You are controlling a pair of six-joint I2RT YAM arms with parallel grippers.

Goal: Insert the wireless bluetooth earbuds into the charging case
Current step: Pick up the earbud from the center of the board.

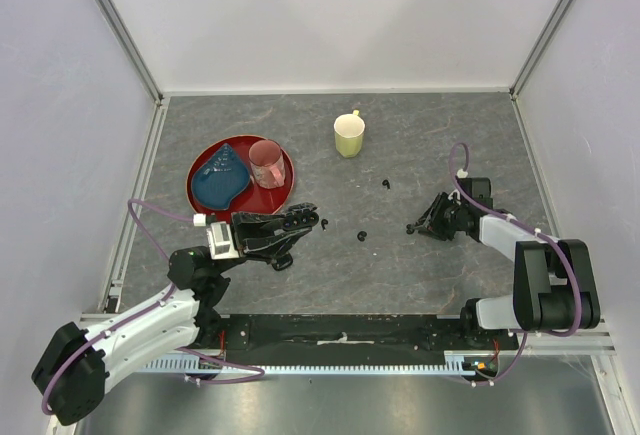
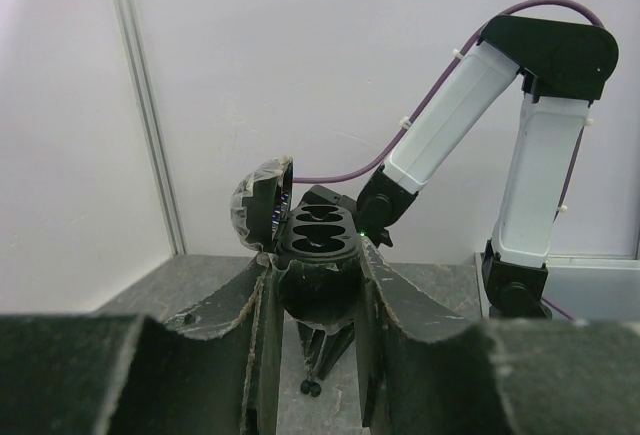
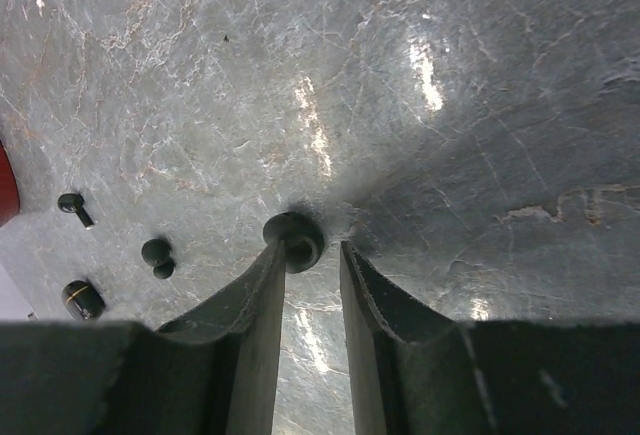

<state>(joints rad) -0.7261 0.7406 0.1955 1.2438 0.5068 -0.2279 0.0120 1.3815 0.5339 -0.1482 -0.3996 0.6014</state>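
Your right gripper [image 3: 310, 253] is hanging low over the table [image 3: 470, 105], fingers slightly parted and clamping nothing. One earbud [image 3: 293, 240] is lying just ahead of the tips, off-centre, touching the finger on the left of the wrist view rather than sitting in the gap. It is showing only as a small rounded shape, so you cannot tell where its stem is pointing. Well apart to its left, your left gripper [image 2: 315, 280] is clenching the charging case [image 2: 318, 227] above the table, lid open. The other earbuds [image 1: 361, 235] are lying between the arms.
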